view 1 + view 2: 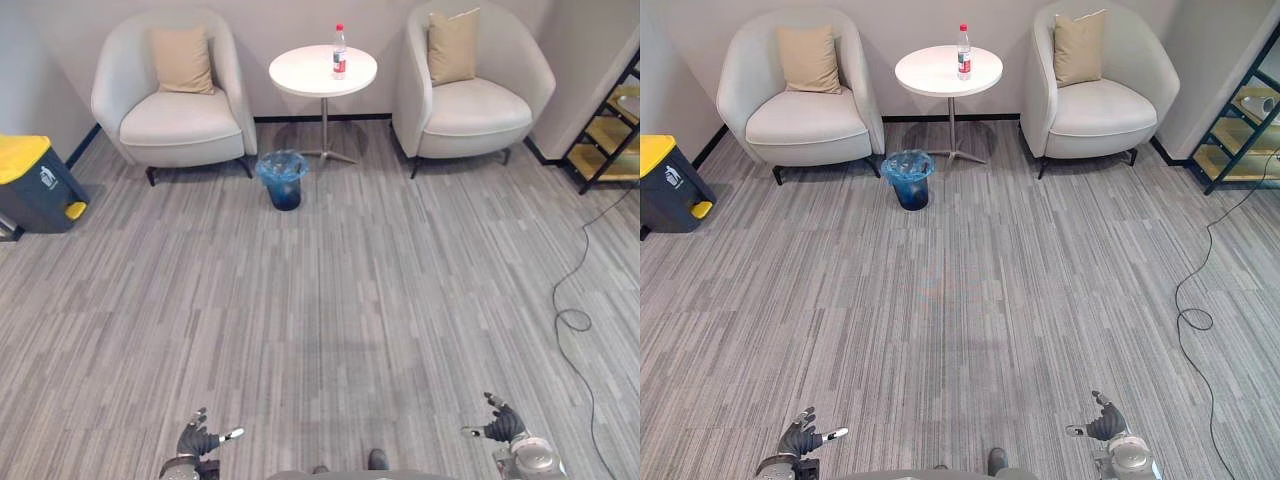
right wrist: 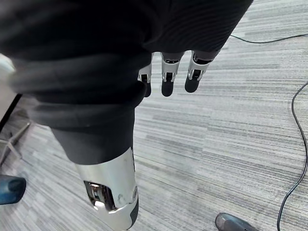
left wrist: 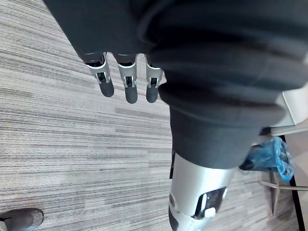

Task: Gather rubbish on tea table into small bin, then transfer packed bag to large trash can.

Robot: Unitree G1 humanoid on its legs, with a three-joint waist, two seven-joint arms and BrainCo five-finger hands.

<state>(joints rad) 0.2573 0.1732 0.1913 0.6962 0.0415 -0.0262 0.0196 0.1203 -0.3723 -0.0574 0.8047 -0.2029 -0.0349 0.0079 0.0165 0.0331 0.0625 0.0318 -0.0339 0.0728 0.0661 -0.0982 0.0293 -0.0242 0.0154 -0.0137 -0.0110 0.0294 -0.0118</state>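
A left armchair [image 1: 180, 125] and a right armchair [image 1: 475, 105] flank a round white bench [image 1: 300, 72] at the far side of a grey carpeted floor [image 1: 320, 300]. The yellow-lidded large trash can [image 1: 35, 185] sits at left, cut off by the frame. The blue-bagged small bin [image 1: 284, 180] stands just before the bench. On the bench a bottle [image 1: 340, 52] stands upright, cap up, its red label unreadable. The left robot hand [image 1: 200, 440] and right robot hand [image 1: 500, 425] are held well above the floor, fingers straight, holding nothing.

Open carpet floor [image 1: 320, 300] runs up to the round desk [image 1: 300, 75]. The small bin [image 1: 284, 180] stands just front-left of its foot. The left armchair [image 1: 180, 125] and right armchair [image 1: 480, 105] flank it closely, bottle [image 1: 339, 52] on top, right of centre.
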